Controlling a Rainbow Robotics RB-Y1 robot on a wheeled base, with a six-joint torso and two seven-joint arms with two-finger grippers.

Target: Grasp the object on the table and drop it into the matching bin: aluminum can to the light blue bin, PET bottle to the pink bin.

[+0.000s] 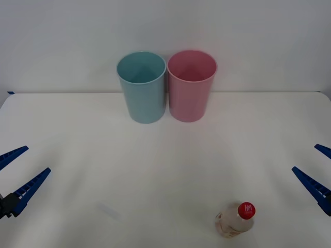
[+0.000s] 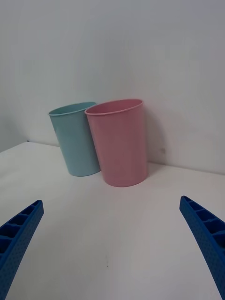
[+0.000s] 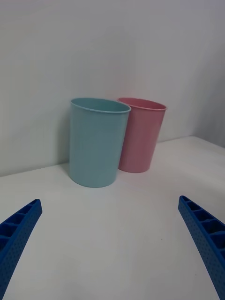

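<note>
Near the table's (image 1: 77, 155) front edge stands the bottle (image 1: 235, 219), ungrasped; both grippers, left (image 1: 15, 173) and right (image 1: 318, 170), hang spread wide. The right one, I'd say, must reach in and close on it.

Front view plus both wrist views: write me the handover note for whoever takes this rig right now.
Left claw: open, empty, parked raised at the table's left edge.
Right claw: open, empty, parked at the right edge.
PET bottle: upright at the near edge, right of centre, red cap on, untouched.
Bins: light blue bin and pink bin stand side by side at the far edge, blue to the robot's left; their contents cannot be seen.
Done: nothing yet.
Left: grasp the bottle, probably with the nearer right claw, carry it to the pink bin, drop it in.
</note>
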